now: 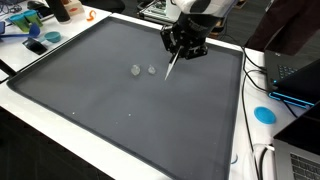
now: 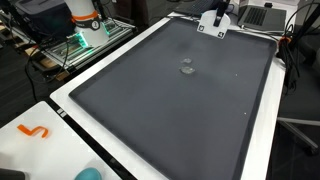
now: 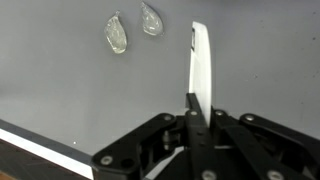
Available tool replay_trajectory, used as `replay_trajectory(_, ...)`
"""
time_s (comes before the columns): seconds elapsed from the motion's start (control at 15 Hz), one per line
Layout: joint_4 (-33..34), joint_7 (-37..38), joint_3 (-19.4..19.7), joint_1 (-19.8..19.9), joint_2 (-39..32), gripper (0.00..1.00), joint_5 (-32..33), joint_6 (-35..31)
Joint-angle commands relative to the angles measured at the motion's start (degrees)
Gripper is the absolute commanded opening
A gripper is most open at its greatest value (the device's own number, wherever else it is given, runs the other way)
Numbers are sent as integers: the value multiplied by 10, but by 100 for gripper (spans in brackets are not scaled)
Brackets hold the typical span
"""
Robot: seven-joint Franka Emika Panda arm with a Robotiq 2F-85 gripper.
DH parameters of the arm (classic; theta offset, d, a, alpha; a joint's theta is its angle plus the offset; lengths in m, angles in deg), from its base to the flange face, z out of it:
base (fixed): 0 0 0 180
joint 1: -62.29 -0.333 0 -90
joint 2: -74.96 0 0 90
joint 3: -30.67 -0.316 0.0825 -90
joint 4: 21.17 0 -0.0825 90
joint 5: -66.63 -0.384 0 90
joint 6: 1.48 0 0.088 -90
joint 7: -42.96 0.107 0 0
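Grey mat [image 1: 100, 110] fills most of what I see, spread over a white table [image 1: 30, 130]. My gripper [image 3: 198, 112] hangs over the far part of the mat, with its jaws pinched together on a broad, flat white plate [image 3: 200, 60]. I see no gap on either side of the plate where it is clamped. In an exterior view the plate slants down from the gripper toward the mat. I cannot tell whether its tip touches the surface.

Two clear bits [image 3: 116, 35] lie side by side on the mat, close together, near the plate's free end but apart from it. In the wrist view they sit up and to the left of the plate.

Off the mat, a blue disc [image 1: 264, 114] rests on the table by one edge. An orange hook [image 2: 35, 131] lies on the white surface near a corner, well away from the gripper.
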Motion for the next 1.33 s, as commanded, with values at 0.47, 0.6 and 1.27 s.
replay_trajectory(0.47,61,10,27,-13,-45,1,10,10)
replay_trajectory(0.6,67,9,30,-10,-46,1,6,7)
replay_trajectory(1.27,78,2,29,22,-38,1,-38,-10)
